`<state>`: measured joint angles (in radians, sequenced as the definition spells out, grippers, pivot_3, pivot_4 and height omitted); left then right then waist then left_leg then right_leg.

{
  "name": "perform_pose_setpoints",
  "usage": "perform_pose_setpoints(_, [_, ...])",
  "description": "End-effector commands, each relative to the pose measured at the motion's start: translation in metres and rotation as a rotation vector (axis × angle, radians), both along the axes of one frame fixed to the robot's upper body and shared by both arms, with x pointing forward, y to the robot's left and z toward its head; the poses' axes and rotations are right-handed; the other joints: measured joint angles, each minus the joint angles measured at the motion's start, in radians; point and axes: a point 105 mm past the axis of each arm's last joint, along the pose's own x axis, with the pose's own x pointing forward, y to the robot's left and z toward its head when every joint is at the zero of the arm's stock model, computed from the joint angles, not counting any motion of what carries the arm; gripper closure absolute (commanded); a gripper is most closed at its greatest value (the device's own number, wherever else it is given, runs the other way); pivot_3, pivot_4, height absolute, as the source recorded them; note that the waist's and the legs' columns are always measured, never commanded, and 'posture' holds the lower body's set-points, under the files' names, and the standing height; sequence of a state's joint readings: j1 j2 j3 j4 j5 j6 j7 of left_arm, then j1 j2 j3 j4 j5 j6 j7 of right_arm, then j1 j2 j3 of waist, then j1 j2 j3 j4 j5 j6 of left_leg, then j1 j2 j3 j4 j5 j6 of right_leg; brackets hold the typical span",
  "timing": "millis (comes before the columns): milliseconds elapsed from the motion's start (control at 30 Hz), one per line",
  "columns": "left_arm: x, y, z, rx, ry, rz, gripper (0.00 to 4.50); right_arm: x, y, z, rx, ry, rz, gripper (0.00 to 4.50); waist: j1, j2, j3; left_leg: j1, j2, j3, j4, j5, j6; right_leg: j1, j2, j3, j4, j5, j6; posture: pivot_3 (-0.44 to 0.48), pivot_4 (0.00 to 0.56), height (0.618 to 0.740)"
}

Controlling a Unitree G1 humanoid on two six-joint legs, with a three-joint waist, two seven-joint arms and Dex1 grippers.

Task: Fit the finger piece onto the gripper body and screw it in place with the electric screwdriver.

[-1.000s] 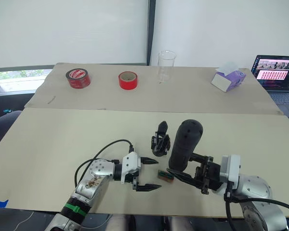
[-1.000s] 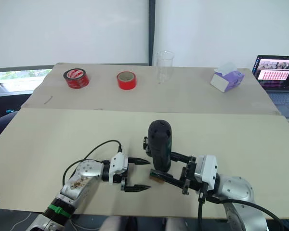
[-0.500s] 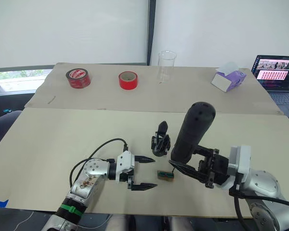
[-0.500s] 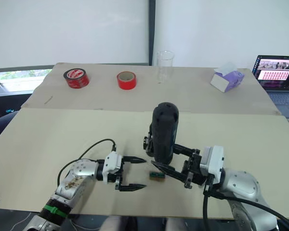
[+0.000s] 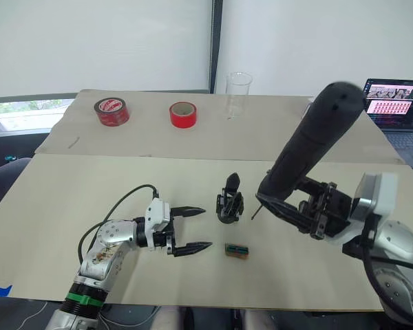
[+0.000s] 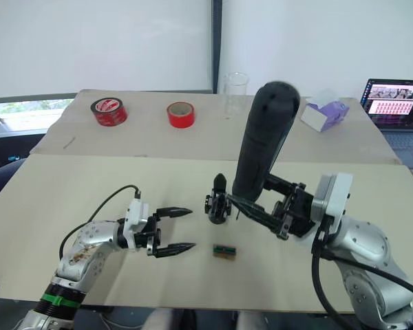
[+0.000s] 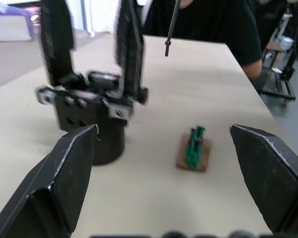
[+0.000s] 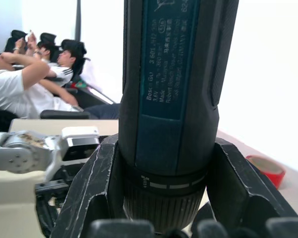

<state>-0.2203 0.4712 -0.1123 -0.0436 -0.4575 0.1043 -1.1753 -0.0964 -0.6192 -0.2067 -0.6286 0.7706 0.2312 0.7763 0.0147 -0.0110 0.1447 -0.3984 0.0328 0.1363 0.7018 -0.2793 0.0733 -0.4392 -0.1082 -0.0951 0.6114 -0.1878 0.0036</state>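
Right end effector [image 5: 289,210] clamps the raised screwdriver [image 5: 310,148]; left end effector [image 5: 193,229], fingers apart, sits near the gripper body [image 5: 229,203] mid-surface.

Worktop [image 5: 89,192]: wide, flat, beige surface across the middle and lower frame; a seam runs across it in the upper half.

Near section, centre of frame: small black blocky gripper body [image 5: 229,202] on a round dark base, standing upright, pointed finger up. Just below and right of it, apart: small green-brown block [image 5: 237,250] lying flat.

Far section, upper frame, left to right:
- dark red tape roll with white lettering [image 5: 111,111], upper left
- bright red tape roll [image 5: 182,114], beside it
- clear plastic cup [image 5: 238,93], upright, upper centre
- white and purple tissue box [image 6: 325,110], upper right
- open laptop, screen lit [image 5: 392,96], far right edge
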Motion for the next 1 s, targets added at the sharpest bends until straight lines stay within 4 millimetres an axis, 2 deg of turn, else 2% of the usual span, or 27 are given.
perform_pose_setpoints(33, [0.007, 0.003, 0.018, -0.031, -0.034, 0.027, 0.00, 0.004, -0.007, 0.019, 0.051, -0.047, -0.018, 2.59, -0.001, 0.000, 0.000, 0.000, 0.000, 0.000, 0.000, 0.000, 0.000, 0.000, 0.000, 0.000, 0.000, 0.000, 0.000, 0.000, 0.150, 0.740])
perform_pose_setpoints(233, [0.020, 0.010, 0.019, -0.029, -0.028, 0.054, 0.00, 0.019, -0.009, 0.024, 0.041, -0.044, -0.005, 2.59, -0.002, 0.000, 0.000, 0.000, 0.000, 0.001, 0.000, 0.000, 0.000, 0.000, 0.001, 0.000, 0.000, 0.002, -0.004, 0.000, 0.150, 0.740])
perform_pose_setpoints(467, [0.030, 0.012, 0.013, 0.021, -0.060, 0.024, 0.00, 0.030, 0.004, 0.027, 0.053, -0.025, 0.037, 2.59, -0.002, 0.000, 0.000, 0.000, 0.000, 0.001, 0.000, 0.001, -0.001, 0.000, 0.001, 0.000, 0.001, 0.002, -0.004, 0.000, 0.150, 0.740])
perform_pose_setpoints(633, [0.036, 0.005, 0.009, 0.044, -0.079, -0.004, 0.00, 0.036, 0.017, 0.023, 0.043, -0.013, 0.075, 2.59, -0.002, 0.000, 0.000, -0.001, 0.000, 0.001, 0.000, 0.002, -0.003, 0.000, 0.001, 0.000, 0.000, 0.003, -0.004, 0.000, 0.150, 0.740])
perform_pose_setpoints(1000, [0.044, -0.018, 0.007, 0.057, -0.101, -0.011, 0.00, 0.045, 0.029, 0.014, 0.041, 0.008, 0.112, 2.59, -0.003, 0.000, 0.000, -0.001, 0.000, 0.002, 0.001, 0.003, -0.004, 0.000, 0.001, 0.000, 0.001, 0.003, -0.004, 0.000, 0.150, 0.740])
